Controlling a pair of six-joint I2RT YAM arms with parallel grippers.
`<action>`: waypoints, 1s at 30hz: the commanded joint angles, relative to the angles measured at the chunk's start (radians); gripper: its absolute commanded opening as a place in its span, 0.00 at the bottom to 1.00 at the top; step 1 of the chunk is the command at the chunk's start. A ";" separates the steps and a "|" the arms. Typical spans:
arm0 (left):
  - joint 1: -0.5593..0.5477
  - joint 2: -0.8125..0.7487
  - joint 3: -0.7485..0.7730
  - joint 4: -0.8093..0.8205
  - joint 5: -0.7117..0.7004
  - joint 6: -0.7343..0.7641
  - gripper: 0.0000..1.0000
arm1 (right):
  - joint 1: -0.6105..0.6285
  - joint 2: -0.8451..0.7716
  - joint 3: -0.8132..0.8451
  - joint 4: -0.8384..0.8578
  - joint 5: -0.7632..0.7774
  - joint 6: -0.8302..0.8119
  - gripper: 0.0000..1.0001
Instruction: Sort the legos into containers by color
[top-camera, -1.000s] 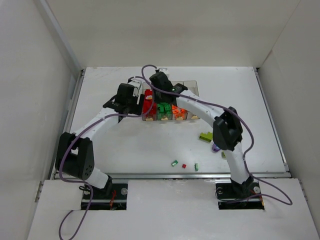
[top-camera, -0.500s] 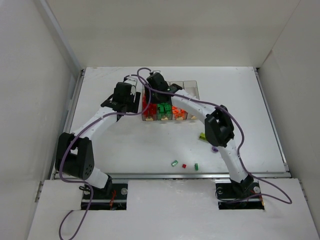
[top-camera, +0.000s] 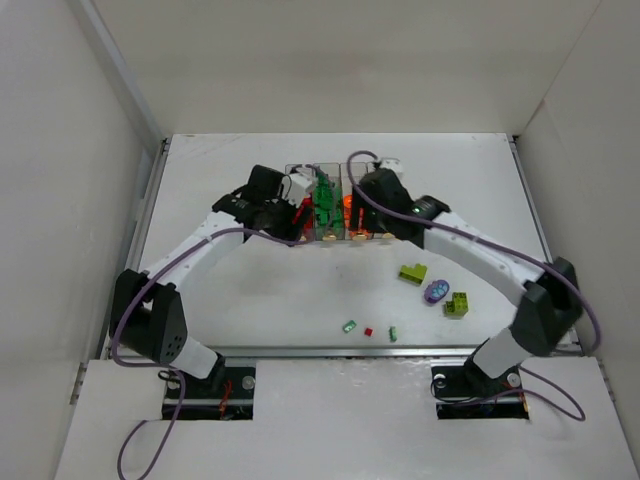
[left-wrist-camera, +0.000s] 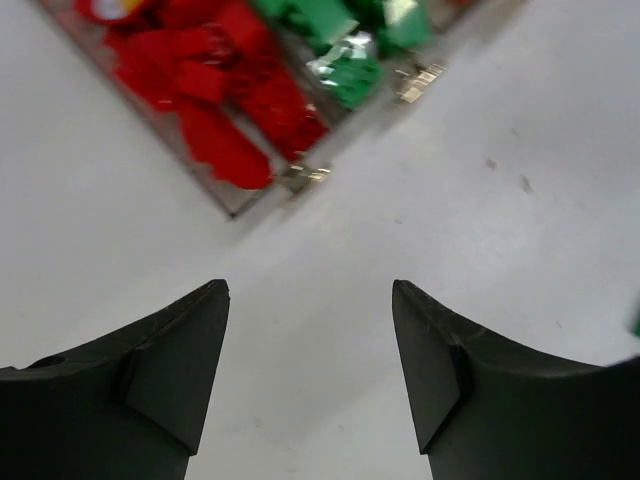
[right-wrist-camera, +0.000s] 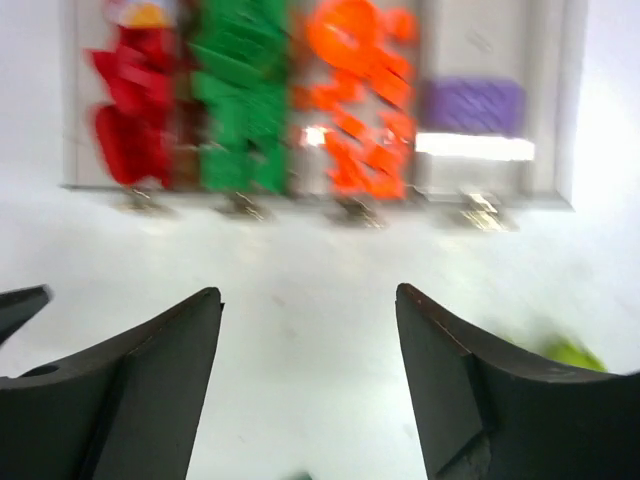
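Containers (right-wrist-camera: 470, 45) just ahead of R tool (right-wrist-camera: 308, 295)

I see a row of clear plastic bins (top-camera: 329, 236) on the flat white table (top-camera: 240, 290). Two lime-yellow bricks (top-camera: 411, 272), a purple oval piece (top-camera: 437, 291) and tiny bits (top-camera: 368, 331) lie loose.

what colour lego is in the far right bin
Purple lego, best seen in the right wrist view.

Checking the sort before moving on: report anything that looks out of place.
A yellowish bit sits at the far end of the red bin among red legos; it looks missorted, though blurred. A purple piece, a lime brick and others lie unsorted on the table.
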 joint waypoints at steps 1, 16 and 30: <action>-0.097 -0.048 -0.017 -0.149 0.156 0.130 0.63 | -0.037 -0.169 -0.211 -0.005 0.030 0.132 0.76; -0.700 0.044 -0.188 -0.047 0.040 0.038 0.63 | -0.024 -0.781 -0.668 -0.070 0.076 0.420 0.77; -0.723 0.163 -0.168 0.100 -0.011 -0.057 0.56 | 0.004 -0.729 -0.650 -0.103 0.106 0.422 0.77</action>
